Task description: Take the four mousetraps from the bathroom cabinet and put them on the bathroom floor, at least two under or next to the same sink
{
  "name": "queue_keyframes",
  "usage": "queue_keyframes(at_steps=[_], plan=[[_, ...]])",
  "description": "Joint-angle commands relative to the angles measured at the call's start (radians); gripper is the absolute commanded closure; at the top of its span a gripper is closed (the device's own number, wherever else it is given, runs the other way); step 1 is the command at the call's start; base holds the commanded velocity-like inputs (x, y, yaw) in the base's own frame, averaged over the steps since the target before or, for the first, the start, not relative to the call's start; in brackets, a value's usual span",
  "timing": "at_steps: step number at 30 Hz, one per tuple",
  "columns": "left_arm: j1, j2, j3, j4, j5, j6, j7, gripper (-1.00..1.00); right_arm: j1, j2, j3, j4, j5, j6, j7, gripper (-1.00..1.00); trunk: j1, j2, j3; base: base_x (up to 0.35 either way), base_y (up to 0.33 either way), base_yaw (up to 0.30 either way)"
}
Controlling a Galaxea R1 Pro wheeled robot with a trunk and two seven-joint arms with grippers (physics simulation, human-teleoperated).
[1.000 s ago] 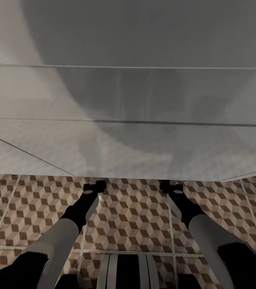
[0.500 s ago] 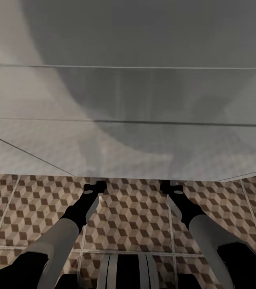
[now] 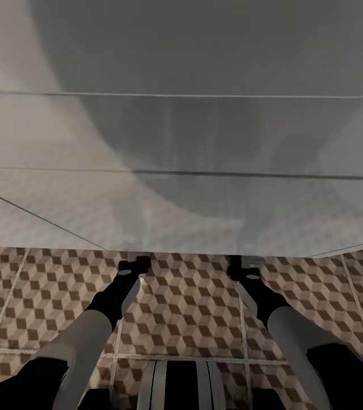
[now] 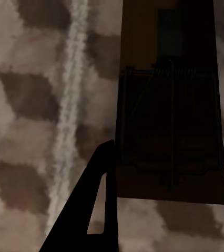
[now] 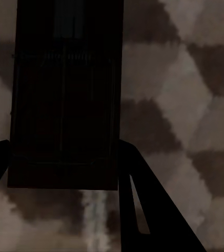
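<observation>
Mousetraps | L fingers (image 4: 167, 173) grip one (image 4: 170, 105) | R fingers (image 5: 62, 168) grip another (image 5: 64, 94) | over bathroom floor (image 3: 187, 307)

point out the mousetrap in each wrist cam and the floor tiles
left mousetrap (image 4: 170, 131), left wrist view, wire spring area
right mousetrap (image 5: 64, 115), right wrist view, middle of the board
bathroom floor (image 3: 193, 307), head view, bare tile between the arms

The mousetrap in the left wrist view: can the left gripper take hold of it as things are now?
Probably yes. The mousetrap already lies between the left gripper fingers, one on each side, over the bathroom floor. Nothing stands between them. Whether the fingers press it, I cannot tell.
</observation>
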State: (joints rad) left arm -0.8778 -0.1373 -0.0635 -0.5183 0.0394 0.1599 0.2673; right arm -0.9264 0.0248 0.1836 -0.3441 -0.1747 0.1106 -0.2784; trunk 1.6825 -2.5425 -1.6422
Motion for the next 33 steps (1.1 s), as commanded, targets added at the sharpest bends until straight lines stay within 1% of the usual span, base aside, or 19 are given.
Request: queue_keyframes(at_steps=[1, 33], plan=[[0.000, 0.001, -0.007, -0.002, 0.003, 0.006, 0.009, 1.00, 0.000, -0.001, 0.008, -0.002, -0.012, 0.005, -0.005, 1.00, 0.000, 0.000, -0.001, 0.000, 0.000, 0.000], [0.000, -0.002, -0.005, -0.001, 0.013, 0.012, 0.009, 1.00, -0.005, 0.000, 0.008, 0.012, -0.014, 0.003, -0.005, 1.00, 0.000, 0.000, -0.001, 0.000, 0.000, 0.000]])
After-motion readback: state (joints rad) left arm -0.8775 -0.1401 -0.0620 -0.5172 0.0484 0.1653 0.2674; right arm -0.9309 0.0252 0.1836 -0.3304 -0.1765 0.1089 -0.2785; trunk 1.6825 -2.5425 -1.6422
